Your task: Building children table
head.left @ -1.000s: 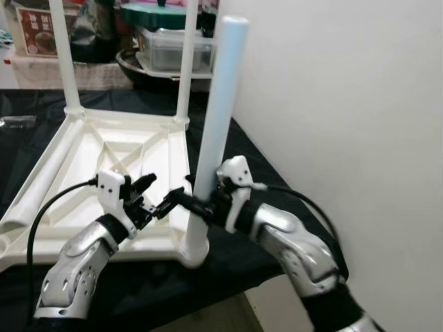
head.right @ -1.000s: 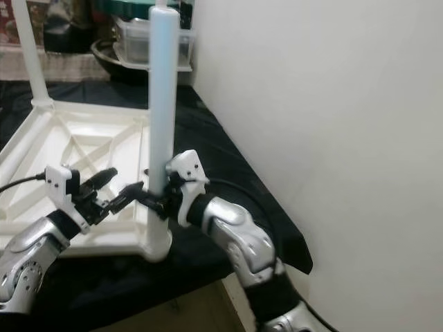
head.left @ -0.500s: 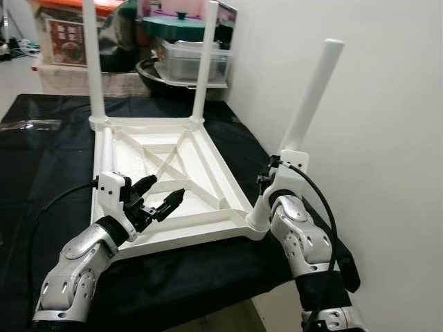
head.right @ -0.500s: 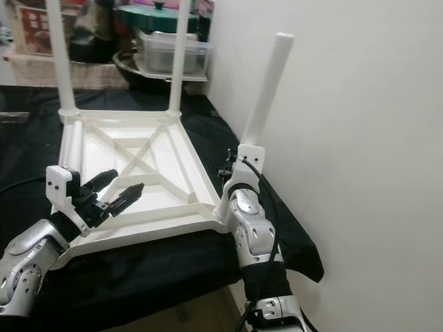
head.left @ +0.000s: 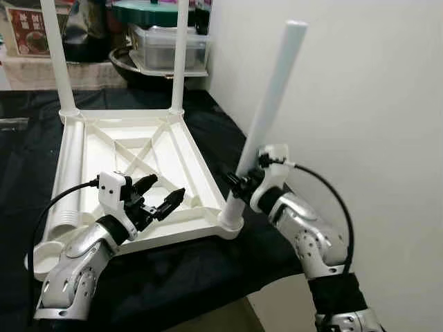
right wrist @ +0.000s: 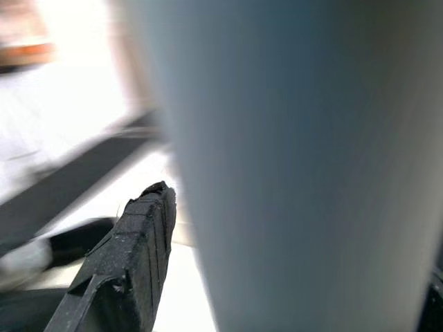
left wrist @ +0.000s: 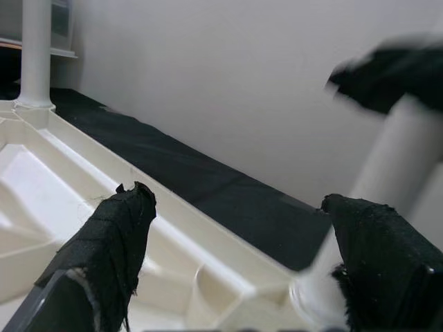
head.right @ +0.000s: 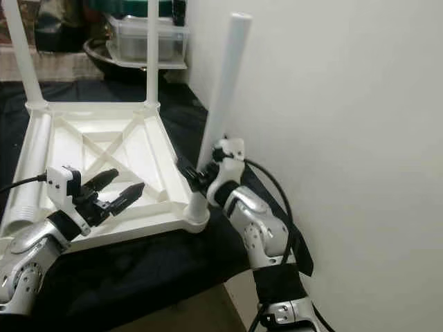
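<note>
At frame centre the upturned white tabletop carries two upright legs at its far corners, the right gripper clamps a tilted third leg, while the left gripper hovers spread, fourth socket unfilled.

One upturned white tabletop; three legs standing on tabletop; one loose leg lying in it; two grippers at its near edge.
</note>
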Controlling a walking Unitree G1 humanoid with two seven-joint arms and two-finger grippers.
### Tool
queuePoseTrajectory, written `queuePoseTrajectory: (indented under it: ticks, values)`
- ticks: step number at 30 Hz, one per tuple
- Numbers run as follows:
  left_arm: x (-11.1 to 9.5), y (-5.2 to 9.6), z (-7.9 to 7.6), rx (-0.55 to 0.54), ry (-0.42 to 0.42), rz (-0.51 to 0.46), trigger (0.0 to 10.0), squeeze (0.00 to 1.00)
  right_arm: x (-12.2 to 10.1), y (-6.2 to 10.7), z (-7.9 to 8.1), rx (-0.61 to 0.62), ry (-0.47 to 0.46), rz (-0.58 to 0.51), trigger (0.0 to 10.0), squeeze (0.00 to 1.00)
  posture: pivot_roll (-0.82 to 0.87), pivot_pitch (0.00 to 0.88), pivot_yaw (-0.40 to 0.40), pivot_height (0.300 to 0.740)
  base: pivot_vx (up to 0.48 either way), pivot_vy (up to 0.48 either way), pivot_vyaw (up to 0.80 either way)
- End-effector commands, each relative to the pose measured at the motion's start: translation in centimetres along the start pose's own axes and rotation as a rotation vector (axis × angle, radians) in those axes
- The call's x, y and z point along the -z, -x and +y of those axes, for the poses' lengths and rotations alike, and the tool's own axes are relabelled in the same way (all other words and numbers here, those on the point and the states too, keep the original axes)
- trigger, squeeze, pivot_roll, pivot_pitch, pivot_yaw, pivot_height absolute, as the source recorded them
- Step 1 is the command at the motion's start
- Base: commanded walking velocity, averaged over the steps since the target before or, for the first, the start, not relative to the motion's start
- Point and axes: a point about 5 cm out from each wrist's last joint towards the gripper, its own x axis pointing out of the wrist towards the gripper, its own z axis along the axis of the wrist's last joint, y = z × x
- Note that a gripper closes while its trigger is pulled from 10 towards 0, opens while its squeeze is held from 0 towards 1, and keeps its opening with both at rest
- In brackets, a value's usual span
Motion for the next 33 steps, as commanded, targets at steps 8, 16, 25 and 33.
queuePoseTrajectory:
  ticks: [8,16,25,33]
  values:
    - [0.2,-0.1,-0.3,0.009,0.008,0.002,10.0,0.0,3.1,-0.6,2.0,-0.114,0.068,0.161,0.0,0.0,0.15,0.0,-0.19,0.74,0.0,0.0,0.0]
    - [0.1,-0.2,-0.3,0.014,0.016,-0.002,10.0,0.0,6.4,3.7,-8.6,1.142,-0.059,0.33,0.0,0.0,0.15,0.0,-0.192,0.74,0.0,0.0,0.0]
    - [0.0,-0.3,-0.3,0.015,0.017,-0.004,10.0,0.0,5.8,2.0,-5.6,0.905,-0.147,0.23,10.0,0.0,0.14,0.0,-0.185,0.74,0.0,0.0,0.0]
    - [0.1,-0.3,-0.3,0.015,0.018,-0.004,10.0,0.0,2.2,-1.5,-1.5,0.395,-0.234,0.039,10.0,0.0,0.14,0.0,-0.186,0.74,0.0,0.0,0.0]
